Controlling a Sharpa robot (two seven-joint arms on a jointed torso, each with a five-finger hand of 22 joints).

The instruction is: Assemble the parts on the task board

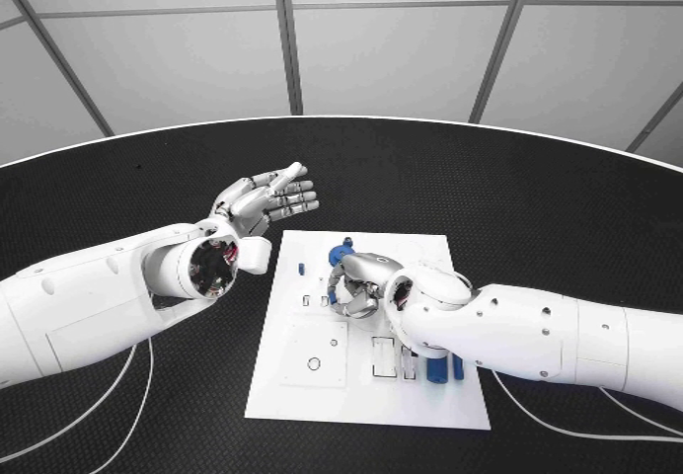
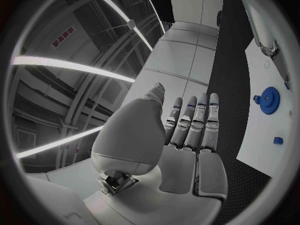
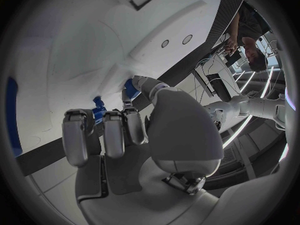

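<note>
The white task board [image 1: 363,390] lies mid-table. My right hand [image 1: 367,281] hovers over its far half with the fingers curled in. In the right wrist view this hand [image 3: 119,135] pinches a small blue part [image 3: 129,91] between thumb and a finger, and another blue piece [image 3: 98,109] shows just behind the fingers. A blue gear [image 1: 341,255] stands on the board right beside the hand, also seen as the gear [image 2: 269,100] from the left wrist. My left hand [image 1: 266,200] is raised off the board's far left corner, fingers straight and close together, holding nothing.
A small blue peg [image 1: 300,267] stands near the board's left edge and shows as a small blue peg [image 2: 278,140] from the left wrist. Long blue pieces [image 1: 456,367] sit in slots by the near right. White cables [image 1: 131,390] trail over the black table on both sides.
</note>
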